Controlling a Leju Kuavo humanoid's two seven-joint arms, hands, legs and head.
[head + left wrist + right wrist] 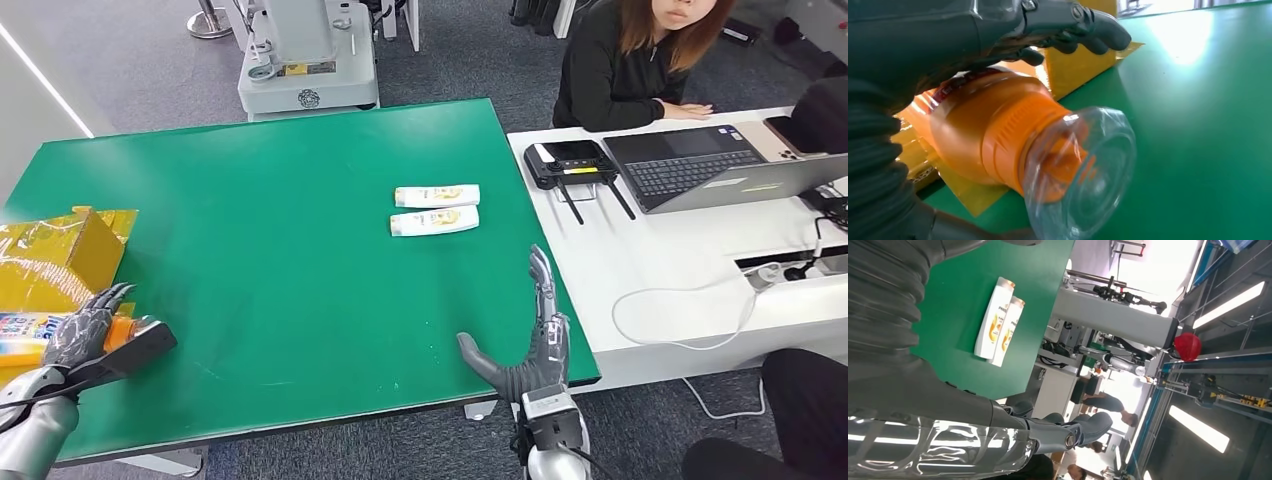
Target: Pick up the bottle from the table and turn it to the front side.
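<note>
Orange bottle (998, 135) label hidden by left hand (85, 335).

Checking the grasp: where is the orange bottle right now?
In the head view, the bottle is at the green table's left edge, held by the left hand, beside the yellow box.
</note>
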